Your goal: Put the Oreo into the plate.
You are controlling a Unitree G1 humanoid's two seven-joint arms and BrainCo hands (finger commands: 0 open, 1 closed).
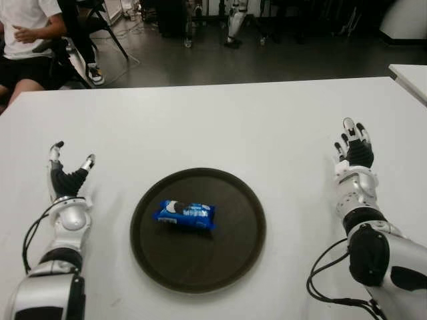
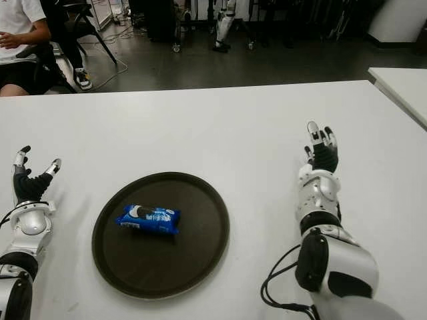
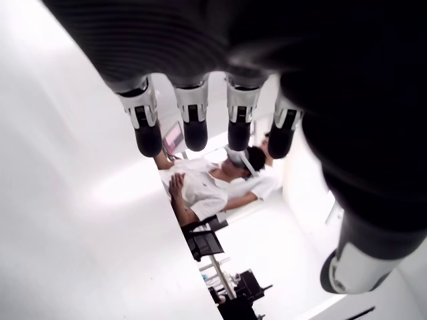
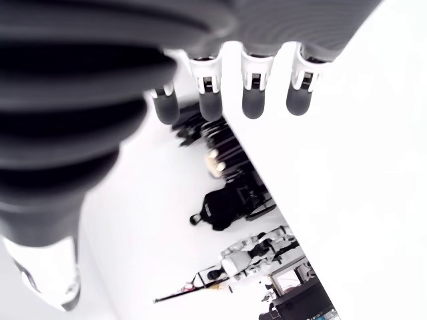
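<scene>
Oreo sits in plate near tabletop front edge; my left hand & right hand fingers spread, empty, either side—only risk: stray sweep nudging plate.

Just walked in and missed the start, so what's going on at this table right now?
Nothing is being handled. The Oreo pack already lies inside the dark round plate on the white table. The robot's left hand shows left of the plate and its right hand to the right, both open and holding nothing. A person sits beyond the table's far left corner.
</scene>
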